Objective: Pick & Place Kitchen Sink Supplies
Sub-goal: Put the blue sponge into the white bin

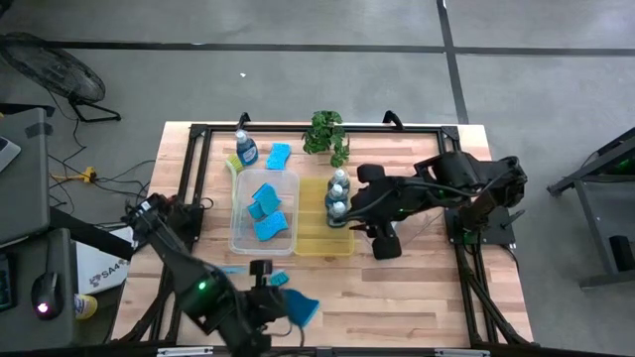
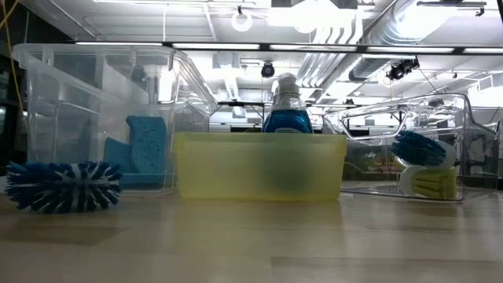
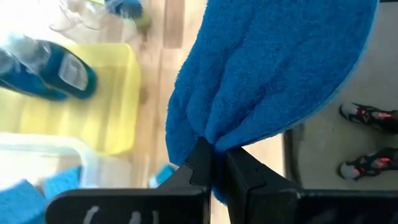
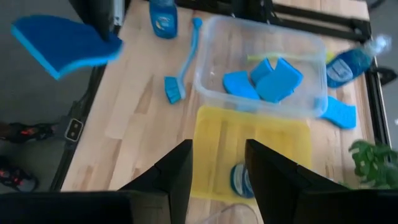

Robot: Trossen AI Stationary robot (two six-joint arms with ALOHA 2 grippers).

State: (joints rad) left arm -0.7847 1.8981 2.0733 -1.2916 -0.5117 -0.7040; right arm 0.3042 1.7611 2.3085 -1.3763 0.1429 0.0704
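Note:
My left gripper [image 1: 286, 305] is near the table's near edge, shut on a wavy blue sponge [image 1: 305, 310], which also shows in the right wrist view [image 4: 62, 40]. My right gripper [image 4: 217, 149] is open and hovers above the yellow tray [image 1: 325, 238], touching nothing. A blue soap bottle [image 2: 287, 110] stands upright in that tray, below the open fingers [image 4: 239, 180]. The clear tray [image 1: 238, 223] holds several blue sponges [image 4: 264, 79]. A blue brush [image 4: 177, 68] lies on the wood near the clear tray. Another bottle [image 1: 245, 149] and a sponge [image 1: 279, 156] lie by the far edge. My left gripper pinches the blue sponge between its two fingers [image 3: 202, 163] at one edge [image 3: 214, 134], where the foam is dented in and puckered. The rest of the sponge [image 3: 273, 68] stands out past the fingertips, lifted clear of the table.
A small green plant [image 1: 327, 134] stands at the far edge. A further bottle [image 4: 163, 15] lies near the left arm. A clear container with a blue and yellow-green brush [image 2: 424, 165] sits beside the yellow tray. Bare wood lies on the table's near right [image 1: 417, 297].

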